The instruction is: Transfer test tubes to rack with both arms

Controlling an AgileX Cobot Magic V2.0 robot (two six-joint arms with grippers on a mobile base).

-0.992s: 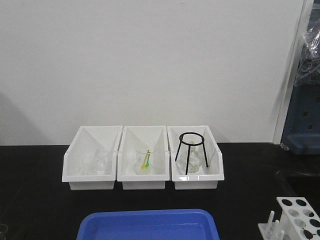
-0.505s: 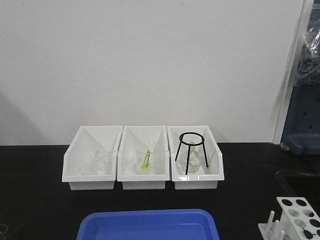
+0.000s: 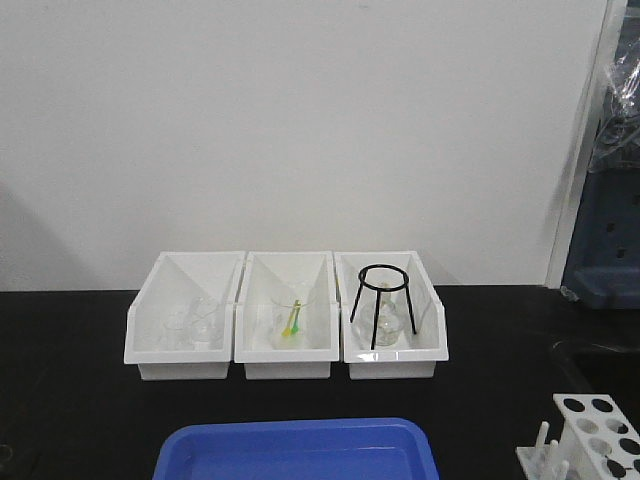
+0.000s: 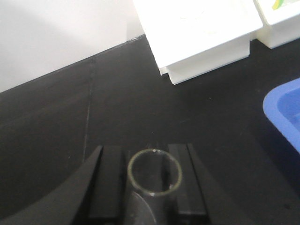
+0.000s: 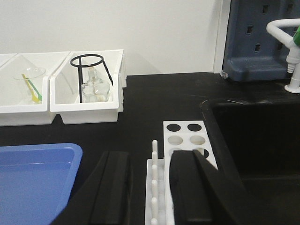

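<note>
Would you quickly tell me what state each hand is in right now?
Left hand: closed on a test tube.
Right hand: open, holding nothing, above the rack.

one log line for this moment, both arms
left claw: shut on slim clear glass test tube | right claw: open, near white plastic holed rack

Left: bare counter (image 4: 117, 93) ahead of the left gripper (image 4: 145, 152), which pinches a test tube (image 4: 154, 173). The lane is free up to the white bins (image 3: 287, 356) along the wall. Blue tray (image 3: 295, 450) blocks front centre. Right gripper (image 5: 150, 161) is spread, fingers either side of the rack (image 5: 185, 136) pegs. Sink (image 5: 262, 140) just beside the rack. Tripod (image 3: 382, 300) sticks up out of the right bin.
</note>
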